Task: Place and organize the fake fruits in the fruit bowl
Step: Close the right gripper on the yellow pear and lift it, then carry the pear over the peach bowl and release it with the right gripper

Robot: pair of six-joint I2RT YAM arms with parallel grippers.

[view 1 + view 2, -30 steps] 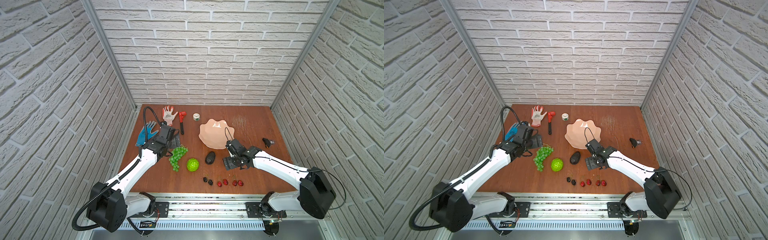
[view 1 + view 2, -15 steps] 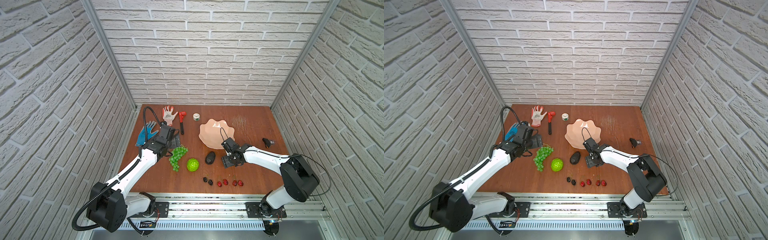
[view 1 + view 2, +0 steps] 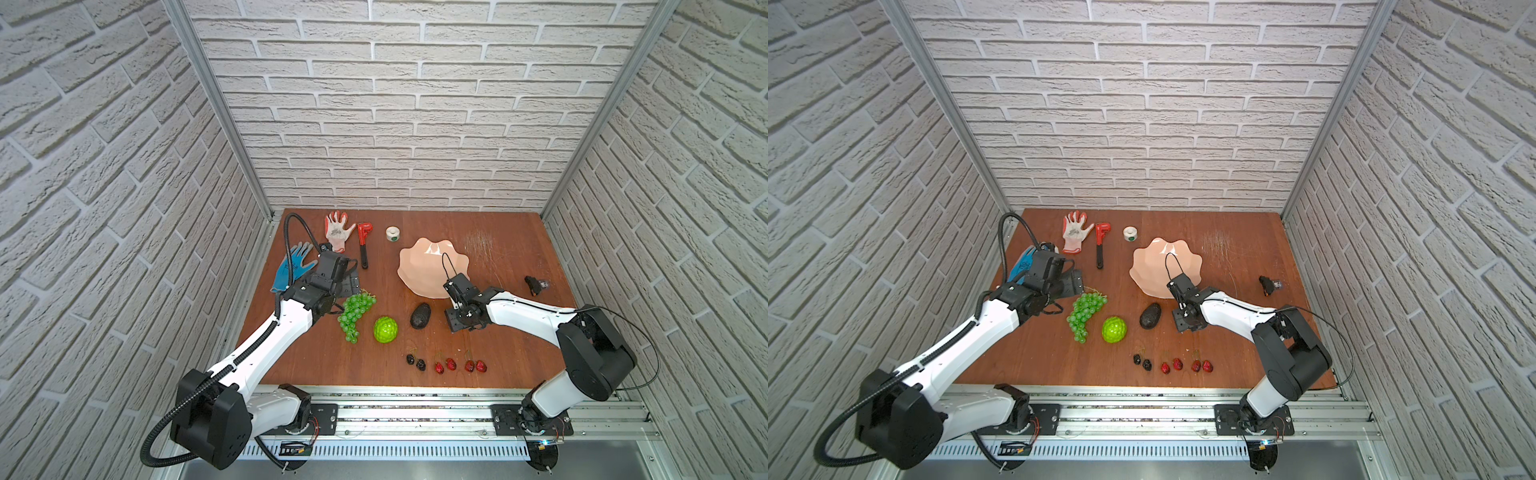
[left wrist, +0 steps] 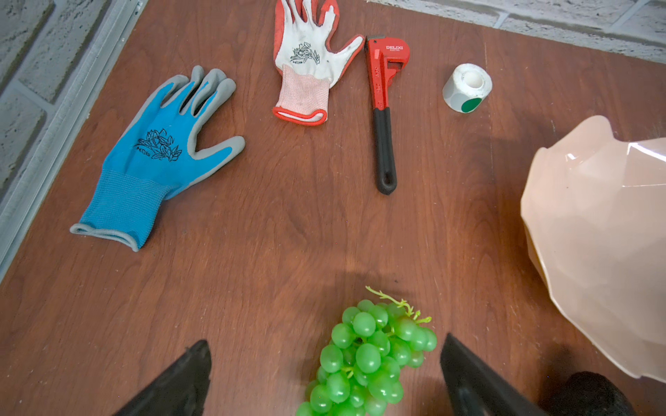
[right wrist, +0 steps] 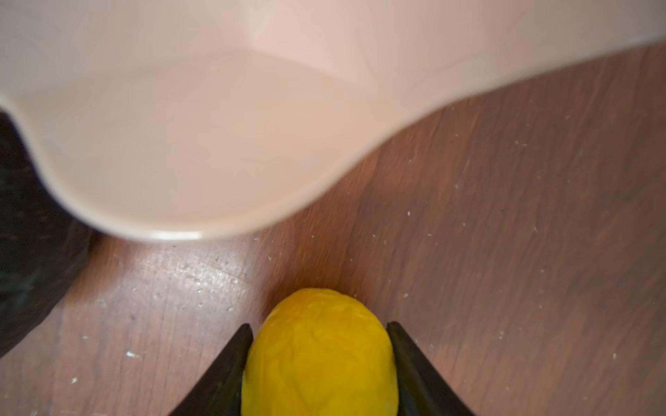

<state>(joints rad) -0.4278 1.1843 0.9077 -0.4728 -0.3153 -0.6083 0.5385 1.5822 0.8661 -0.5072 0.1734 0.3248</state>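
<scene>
The fruit bowl point(image 3: 432, 266) point(image 3: 1165, 262), pale pink and scalloped, holds no fruit. Just in front of its near rim point(image 5: 216, 126), my right gripper point(image 5: 319, 326) point(image 3: 459, 320) is shut on the small yellow lemon point(image 5: 320, 353), low over the table. The gripper hides the lemon in both top views. The dark avocado point(image 3: 420, 316) lies beside it. My left gripper point(image 4: 324, 342) point(image 3: 347, 286) is open, its fingers straddling the top of the green grape bunch point(image 4: 367, 356) point(image 3: 355, 311) without touching. The bumpy green ball point(image 3: 385, 330) and cherry pairs point(image 3: 444, 365) lie nearer the front.
At the back left lie a blue glove point(image 4: 162, 151), a white and red glove point(image 4: 306, 65), a red wrench point(image 4: 382, 108) and a white tape roll point(image 4: 466, 86). A small black object point(image 3: 534, 285) sits near the right edge.
My right gripper has closed its fingers onto the lemon, with its forearm swinging round. The left arm has stayed still.
</scene>
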